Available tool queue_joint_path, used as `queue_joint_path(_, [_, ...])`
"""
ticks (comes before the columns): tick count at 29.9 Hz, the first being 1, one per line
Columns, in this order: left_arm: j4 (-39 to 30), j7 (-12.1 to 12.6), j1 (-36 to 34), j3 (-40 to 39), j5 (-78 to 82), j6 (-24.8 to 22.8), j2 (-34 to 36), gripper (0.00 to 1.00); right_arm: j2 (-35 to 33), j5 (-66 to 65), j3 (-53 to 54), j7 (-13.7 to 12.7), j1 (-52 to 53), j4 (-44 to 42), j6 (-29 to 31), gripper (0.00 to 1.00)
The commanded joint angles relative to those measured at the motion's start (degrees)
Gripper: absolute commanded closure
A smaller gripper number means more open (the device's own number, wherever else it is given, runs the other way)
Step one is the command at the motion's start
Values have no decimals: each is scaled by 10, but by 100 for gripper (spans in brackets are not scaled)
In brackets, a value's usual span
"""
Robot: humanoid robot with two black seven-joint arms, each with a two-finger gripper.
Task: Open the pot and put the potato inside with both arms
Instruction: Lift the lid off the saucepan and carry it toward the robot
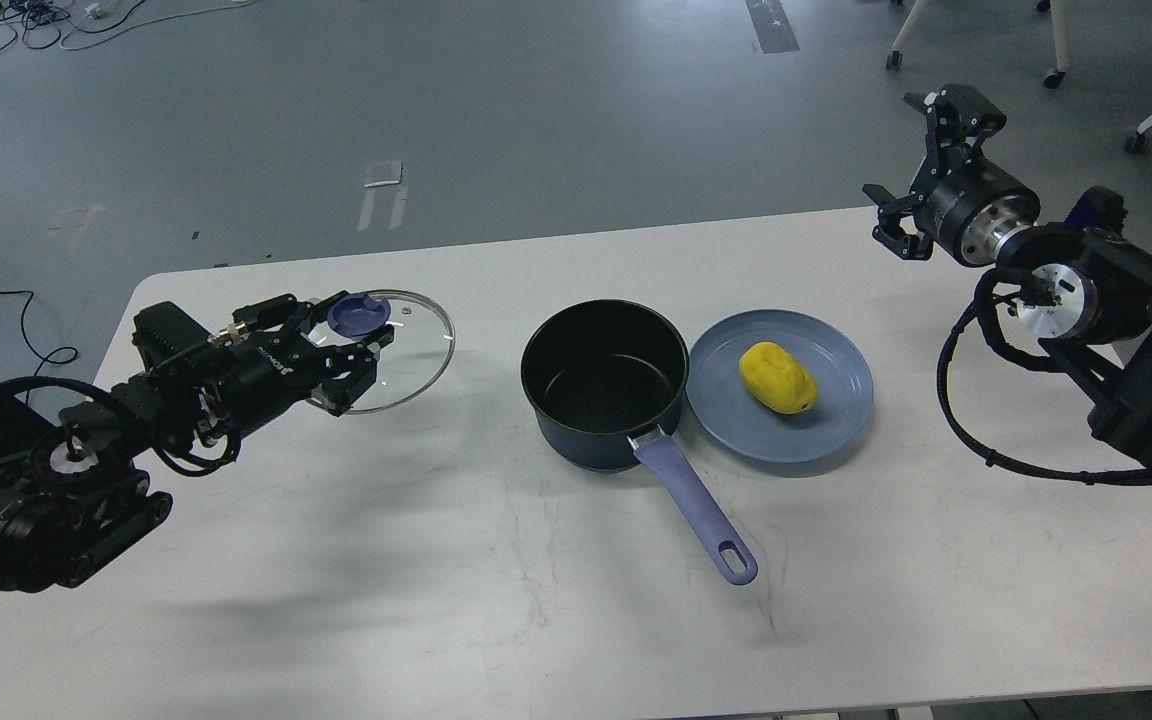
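Note:
The dark navy pot (604,385) stands open in the middle of the table, its lavender-blue handle (696,508) pointing toward the front right. My left gripper (351,335) is shut on the blue knob of the glass lid (391,350), holding it low over the table's left part, well left of the pot. The yellow potato (778,377) lies on a light-blue plate (841,400) just right of the pot. My right gripper (921,165) is open and empty, raised above the table's far right edge, well clear of the potato.
The white table (496,600) has bare room in front of the pot and plate. Grey floor lies beyond the far edge, with cables at far left and chair wheels at far right.

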Motion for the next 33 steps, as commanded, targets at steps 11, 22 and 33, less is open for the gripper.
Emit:
queue_joint_path(11, [1, 0, 28, 0, -17, 0, 6, 68, -2, 0, 0, 0, 8, 0, 0, 0])
queue_joint_path(22, [12, 0, 29, 1, -16, 0, -5, 68, -3, 0, 0, 0, 8, 1, 0, 0])
queue_joint_path(33, [26, 0, 37, 1, -16, 0, -30, 67, -3, 0, 0, 0, 16, 2, 0, 0])
